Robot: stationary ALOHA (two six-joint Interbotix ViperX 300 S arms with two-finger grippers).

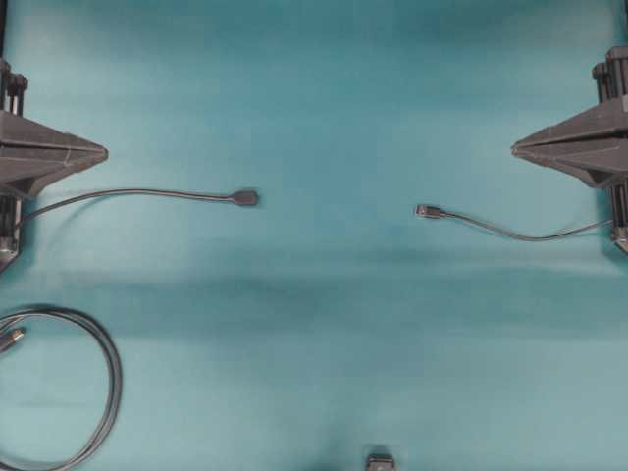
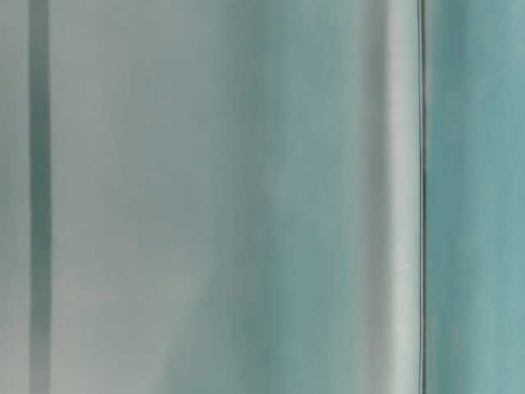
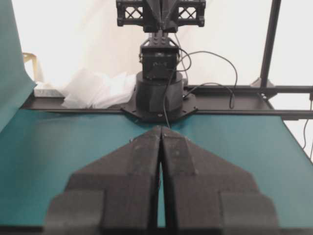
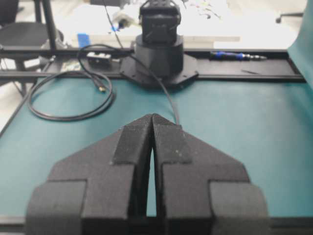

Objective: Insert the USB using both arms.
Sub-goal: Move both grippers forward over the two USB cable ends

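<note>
Silvery metal tips the narrow plug of the USB (image 1: 428, 211), whose thin grey cable is laid on the teal tabletop (image 1: 324, 324) toward the right end effector (image 1: 516, 149). Both it and the left end effector (image 1: 104, 152) are pressed together, empty.

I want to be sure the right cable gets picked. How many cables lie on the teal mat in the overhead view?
3. The socket cable runs from the left edge toward the middle, the USB cable comes in from the right edge, and the thicker looped cable sits at lower left, partly cropped.
</note>
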